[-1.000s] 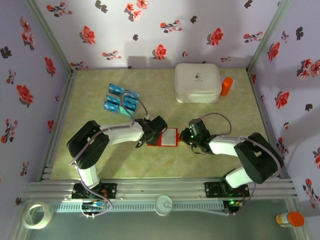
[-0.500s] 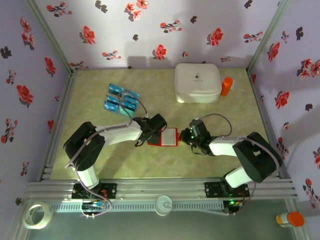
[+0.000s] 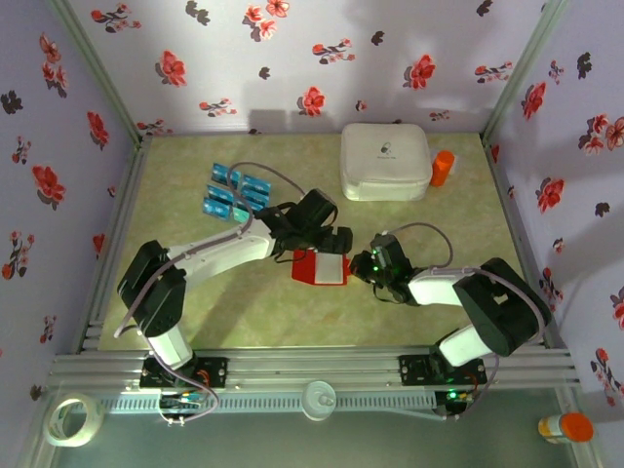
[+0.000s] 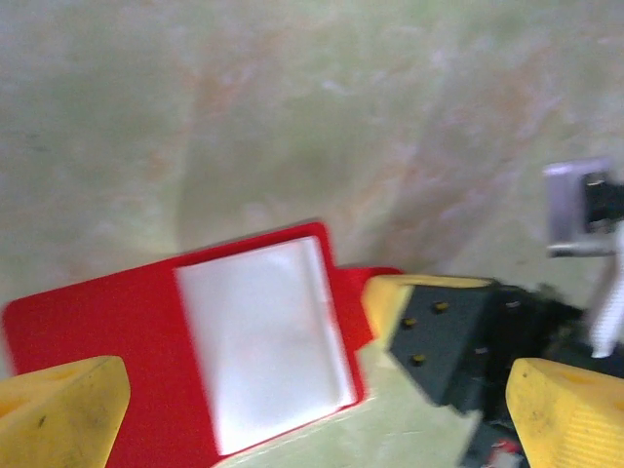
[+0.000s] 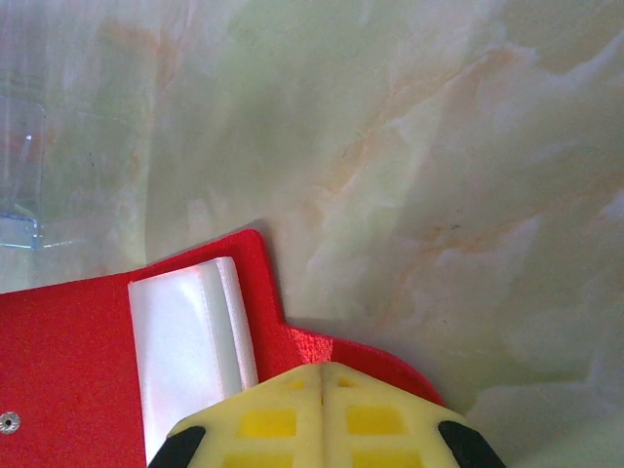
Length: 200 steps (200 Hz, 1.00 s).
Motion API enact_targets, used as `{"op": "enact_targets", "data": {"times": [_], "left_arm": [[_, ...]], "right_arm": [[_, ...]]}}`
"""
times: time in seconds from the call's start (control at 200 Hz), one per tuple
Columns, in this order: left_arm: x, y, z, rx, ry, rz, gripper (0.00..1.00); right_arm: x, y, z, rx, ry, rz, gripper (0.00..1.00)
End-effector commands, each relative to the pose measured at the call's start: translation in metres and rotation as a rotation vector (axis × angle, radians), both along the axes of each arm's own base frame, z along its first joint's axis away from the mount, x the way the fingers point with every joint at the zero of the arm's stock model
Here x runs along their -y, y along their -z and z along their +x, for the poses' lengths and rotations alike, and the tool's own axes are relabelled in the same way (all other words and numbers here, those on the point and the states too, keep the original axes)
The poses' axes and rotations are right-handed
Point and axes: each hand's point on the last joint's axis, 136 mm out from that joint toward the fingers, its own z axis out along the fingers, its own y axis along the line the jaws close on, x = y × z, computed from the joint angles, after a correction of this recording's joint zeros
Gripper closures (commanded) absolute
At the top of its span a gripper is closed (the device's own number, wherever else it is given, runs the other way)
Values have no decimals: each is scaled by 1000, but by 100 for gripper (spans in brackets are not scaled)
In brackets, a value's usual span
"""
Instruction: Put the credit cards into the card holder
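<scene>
The red card holder [image 3: 310,266] lies open mid-table, its clear inner pocket [image 4: 263,341] facing up. My left gripper [image 3: 327,240] hovers over its far side, open, yellow fingertips [image 4: 63,409] spread wide with nothing between them. My right gripper [image 3: 365,265] is shut, its tips [image 5: 320,375] resting on the holder's red flap [image 5: 341,351] at the right edge; I cannot tell if the flap is pinched. In the left wrist view the right gripper [image 4: 390,292] sits on that flap. Several blue credit cards [image 3: 237,192] lie in a cluster at the far left.
A big white rounded box [image 3: 385,161] stands at the back right with an orange bottle [image 3: 443,168] beside it. A clear plastic piece [image 5: 19,166] lies on the table beyond the holder. Floral walls enclose the marbled green table [image 3: 195,292].
My left arm has swung from the holder's left edge up and to the right, and now hangs over the holder. The holder stayed in place and shows more red. The right gripper stayed put.
</scene>
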Motion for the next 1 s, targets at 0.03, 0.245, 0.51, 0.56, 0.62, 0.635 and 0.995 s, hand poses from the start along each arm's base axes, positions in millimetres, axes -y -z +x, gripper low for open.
{"op": "enact_targets", "data": {"times": [0.03, 0.245, 0.51, 0.56, 0.62, 0.635, 0.995], "left_arm": [[16, 16, -4, -110, -53, -168, 0], [-13, 64, 0, -183, -166, -203, 0], [-42, 92, -4, -182, -156, -92, 0], [-45, 95, -5, -181, -148, -70, 0], [-47, 97, -6, -180, -140, -52, 0], [-47, 97, -6, -179, -138, -49, 0], [-56, 102, -7, -141, -78, 57, 0]], "right_arm": [[12, 19, -15, -74, 20, -32, 100], [16, 18, -18, -72, 30, -32, 100], [11, 11, -18, -69, 25, -4, 100], [10, 8, -17, -68, 22, 3, 100], [7, 3, -14, -61, 16, 10, 100], [7, 2, -14, -59, 14, 12, 100], [-2, -31, 0, -10, -16, 4, 100]]}}
